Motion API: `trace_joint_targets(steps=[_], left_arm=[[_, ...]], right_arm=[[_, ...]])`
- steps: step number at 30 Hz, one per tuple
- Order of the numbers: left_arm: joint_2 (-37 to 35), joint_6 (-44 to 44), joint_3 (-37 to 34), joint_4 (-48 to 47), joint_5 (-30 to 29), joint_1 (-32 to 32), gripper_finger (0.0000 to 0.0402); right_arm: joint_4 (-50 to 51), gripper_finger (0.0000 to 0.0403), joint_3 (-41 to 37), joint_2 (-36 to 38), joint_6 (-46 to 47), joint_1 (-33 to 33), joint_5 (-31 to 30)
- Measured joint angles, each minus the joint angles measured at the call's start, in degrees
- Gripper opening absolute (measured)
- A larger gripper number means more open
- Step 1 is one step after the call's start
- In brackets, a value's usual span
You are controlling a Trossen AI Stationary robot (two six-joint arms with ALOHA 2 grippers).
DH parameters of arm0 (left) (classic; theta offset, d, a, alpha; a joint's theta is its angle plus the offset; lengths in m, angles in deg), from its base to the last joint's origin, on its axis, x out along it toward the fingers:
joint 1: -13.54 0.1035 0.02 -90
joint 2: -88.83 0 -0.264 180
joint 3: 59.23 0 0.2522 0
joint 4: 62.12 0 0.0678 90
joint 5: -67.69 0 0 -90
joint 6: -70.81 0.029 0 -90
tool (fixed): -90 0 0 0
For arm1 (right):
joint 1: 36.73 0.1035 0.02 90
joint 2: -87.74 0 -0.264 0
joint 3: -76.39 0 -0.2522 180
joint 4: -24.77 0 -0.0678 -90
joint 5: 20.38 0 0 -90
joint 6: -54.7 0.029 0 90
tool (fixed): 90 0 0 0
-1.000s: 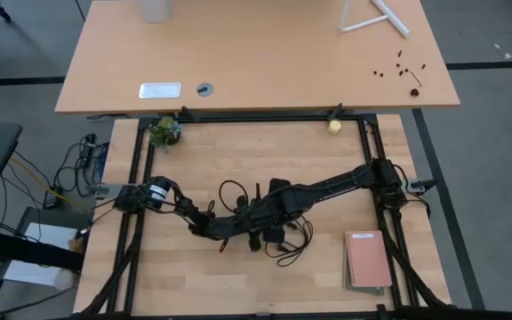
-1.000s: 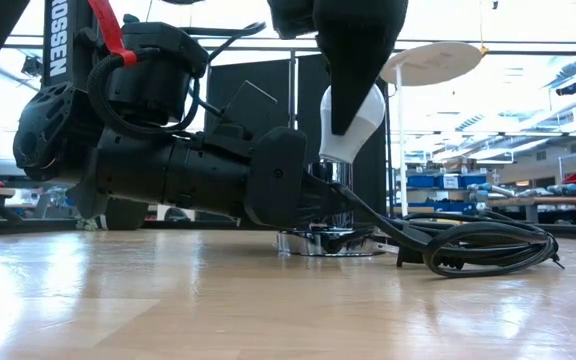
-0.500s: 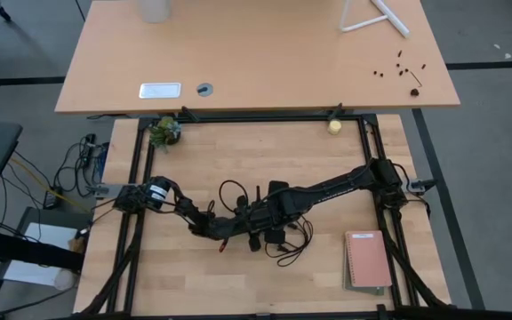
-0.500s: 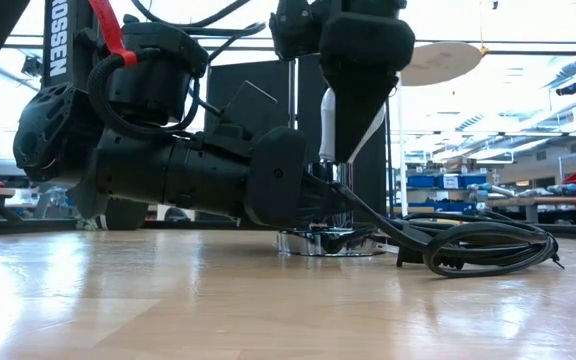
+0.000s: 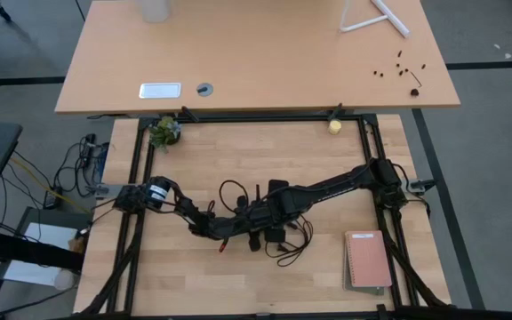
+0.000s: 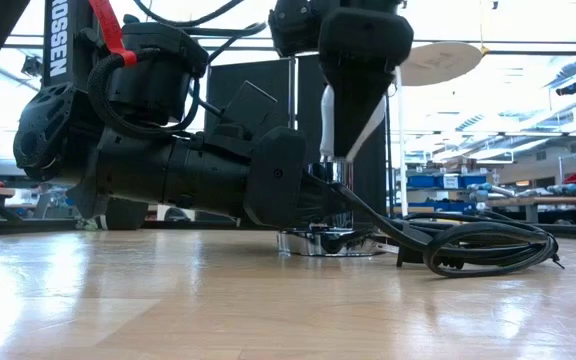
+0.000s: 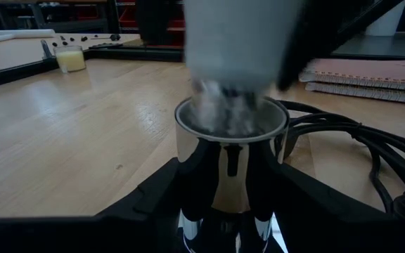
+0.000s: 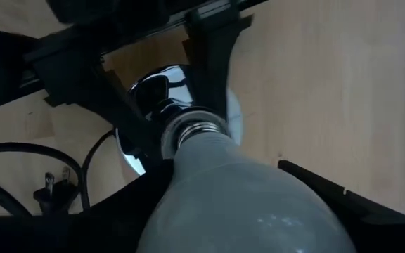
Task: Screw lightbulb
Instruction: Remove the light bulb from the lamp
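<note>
Your right claw (image 6: 353, 120) pinches the lightbulb (image 8: 238, 197) from above, its grey thread seated in the mouth of the chrome socket (image 7: 230, 151); your left claw (image 7: 220, 211) is pressed around that socket's body, bracing it near the middle of the surface (image 5: 327, 160). Watch the tilt; if the bulb leans, the thread may cross and jam; squeeze too hard and the glass could crack; let the left grip slacken and the socket may spin with the bulb. The black cord (image 6: 478, 245) coils at 3 o'clock of the socket and could snag. The socket holds only the bulb's base.
</note>
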Motion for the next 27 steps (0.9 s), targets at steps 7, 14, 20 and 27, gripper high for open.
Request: trace_joint_targets(steps=[7, 14, 20, 27], left_arm=[[0.0, 0.02, 0.0, -0.19, 0.0, 0.0, 0.0193], [-0.01, 0.08, 0.02, -0.24, -0.43, 0.0, 0.0193], [0.0, 0.08, 0.02, -0.43, -2.08, 0.0, 0.0193], [-0.09, -0.95, -1.32, -0.25, -7.27, -0.18, 0.0193]], right_arm=[[6.38, 0.0271, 7.72, 0.0, -2.16, -0.99, -3.26], [21.18, 0.0261, 13.53, 0.11, -1.33, -2.42, -8.46], [22.92, 0.0265, 11.4, -0.07, 1.03, -4.12, -8.76], [23.16, 0.0275, 4.24, 0.04, 5.1, -5.53, -8.58]])
